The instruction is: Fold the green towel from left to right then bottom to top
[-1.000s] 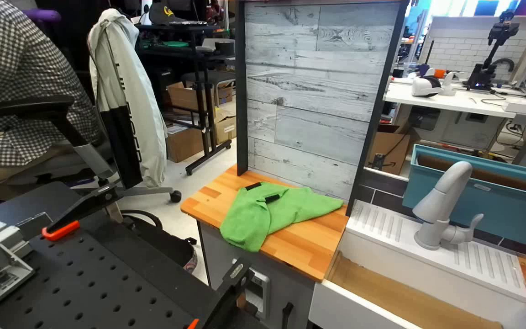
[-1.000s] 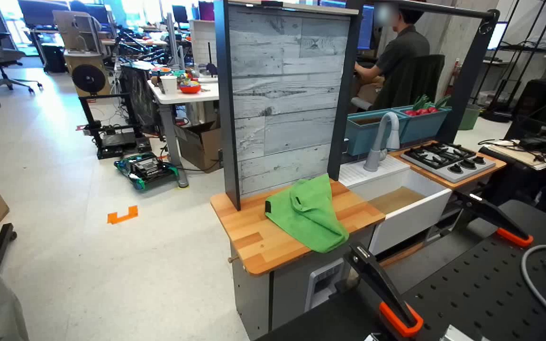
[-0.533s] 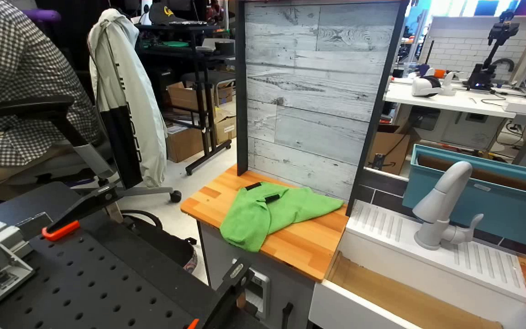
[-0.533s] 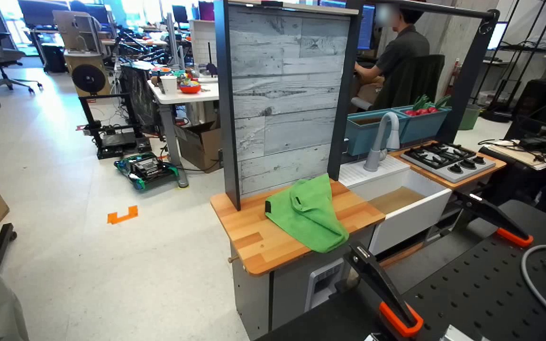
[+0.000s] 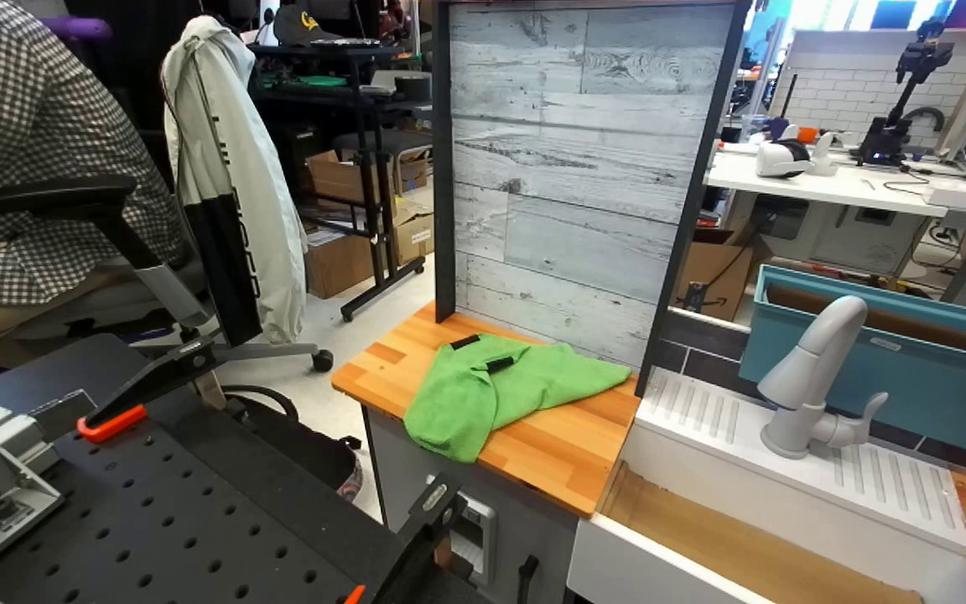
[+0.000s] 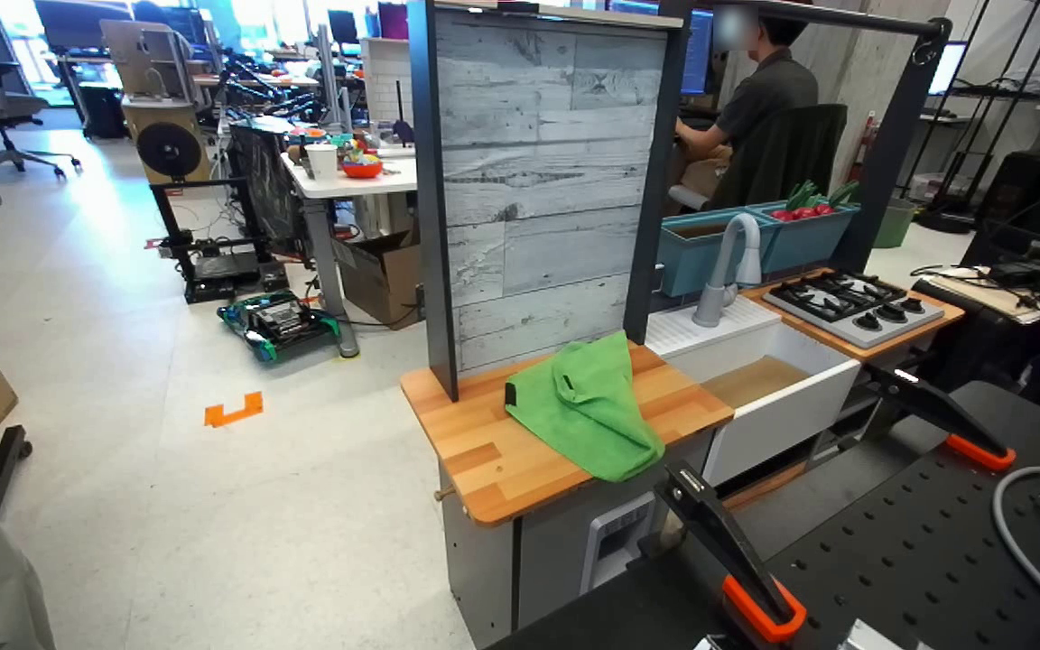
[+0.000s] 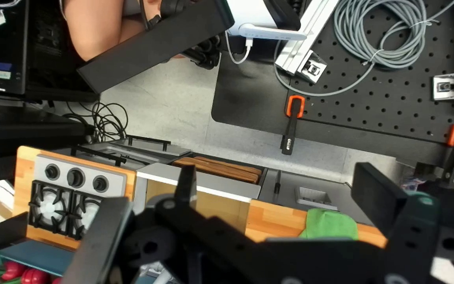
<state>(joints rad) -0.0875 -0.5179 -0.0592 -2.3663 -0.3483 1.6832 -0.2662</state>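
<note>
The green towel (image 5: 458,411) lies rumpled and partly folded over on a wooden counter (image 5: 550,453). Two black patches show on it. It also shows in an exterior view (image 6: 592,415), where one corner stands raised toward the back panel. Its front end reaches the counter's front edge and seems to hang slightly over it. In the wrist view part of the towel (image 7: 327,227) shows beyond the gripper; the rest is hidden behind it. My gripper (image 7: 282,189) is open, with nothing between its fingers, and apart from the towel. The arm and gripper are out of both exterior views.
A tall grey wood-look panel (image 5: 567,159) stands behind the towel. A white sink (image 6: 782,424) with a grey faucet (image 5: 818,369) adjoins the counter. A toy stove (image 6: 854,307) stands beyond it. Black clamps (image 6: 719,533) jut from the perforated black table (image 6: 890,533).
</note>
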